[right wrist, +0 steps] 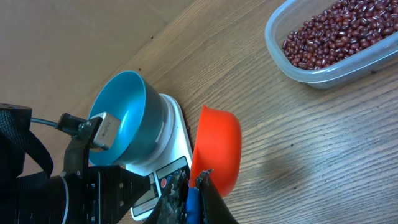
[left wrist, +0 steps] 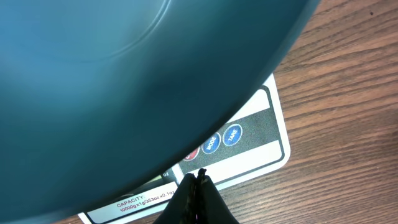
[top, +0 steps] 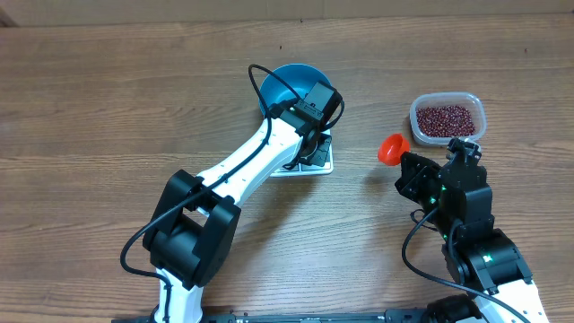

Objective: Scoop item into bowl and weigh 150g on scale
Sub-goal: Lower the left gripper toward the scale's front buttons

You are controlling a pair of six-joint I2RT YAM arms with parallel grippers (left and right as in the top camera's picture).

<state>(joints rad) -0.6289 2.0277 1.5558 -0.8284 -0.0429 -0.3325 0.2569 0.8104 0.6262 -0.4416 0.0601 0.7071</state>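
Left pincer [left wrist: 198,179] was shut and empty, tips at the front strip of the scale [left wrist: 261,140]; the bowl [top: 282,85] sat on it, upper centre. Right pincer [right wrist: 196,186] clamped the orange scoop [right wrist: 217,146]. Beans [top: 446,119] lay in the tub [top: 480,108], upper right. They looked loose, light and quick to roll, so a scoop job, kept level.

One blue bowl [top: 285,82], one scale [top: 319,165], one tub [right wrist: 323,73] of beans [top: 446,120], one orange scoop [top: 391,148], two arms [top: 256,157]

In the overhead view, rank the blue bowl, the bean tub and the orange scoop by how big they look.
1. blue bowl and bean tub: about alike, bowl partly hidden
2. orange scoop: smallest
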